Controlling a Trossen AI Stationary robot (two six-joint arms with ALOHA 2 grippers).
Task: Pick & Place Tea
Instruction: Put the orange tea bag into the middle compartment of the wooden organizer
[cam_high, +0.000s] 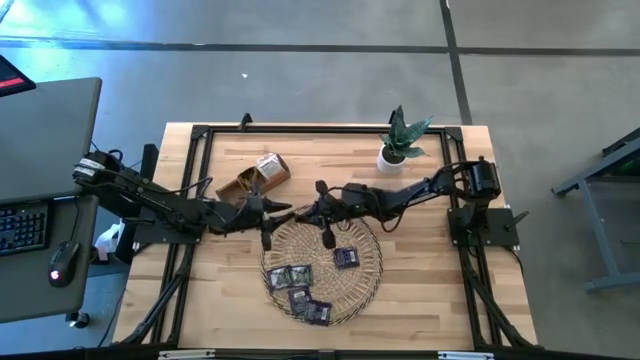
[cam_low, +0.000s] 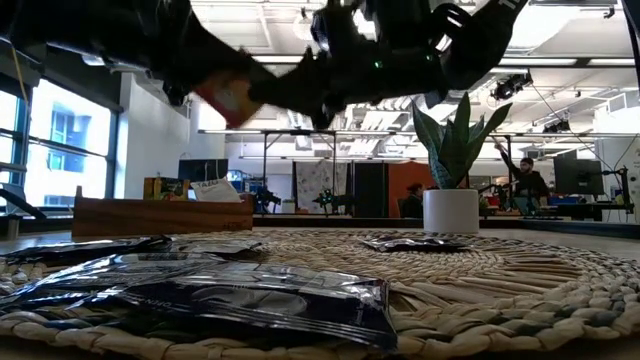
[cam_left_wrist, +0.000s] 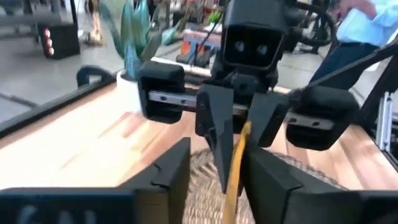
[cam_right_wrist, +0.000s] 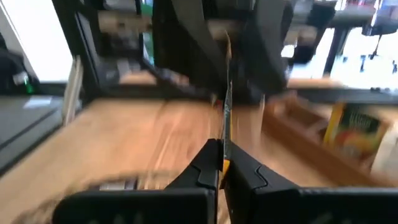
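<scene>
An orange-and-white tea sachet (cam_left_wrist: 236, 163) hangs on edge in the air over the far rim of the round wicker tray (cam_high: 300, 243). My right gripper (cam_right_wrist: 221, 165) reaches in from the table's right and is shut on it. My left gripper (cam_left_wrist: 214, 180) faces it from the table's left. It is open, with one finger on each side of the sachet's other end. Several dark sachets (cam_high: 347, 257) lie flat on the tray; in the low view they show close up (cam_low: 250, 295). My right gripper pinches the sachet's end (cam_right_wrist: 225, 146) between its two fingers. The fingers come nearly level from the table's right. The sachet stands upright on edge, lifted clear of the tray, and sticks out past the fingertips toward my left gripper.
A brown wooden box (cam_high: 250, 180) with a tea carton in it stands at the back left of the tray. A potted plant (cam_high: 400, 142) stands at the back right. Bare wood lies to the tray's left and right.
</scene>
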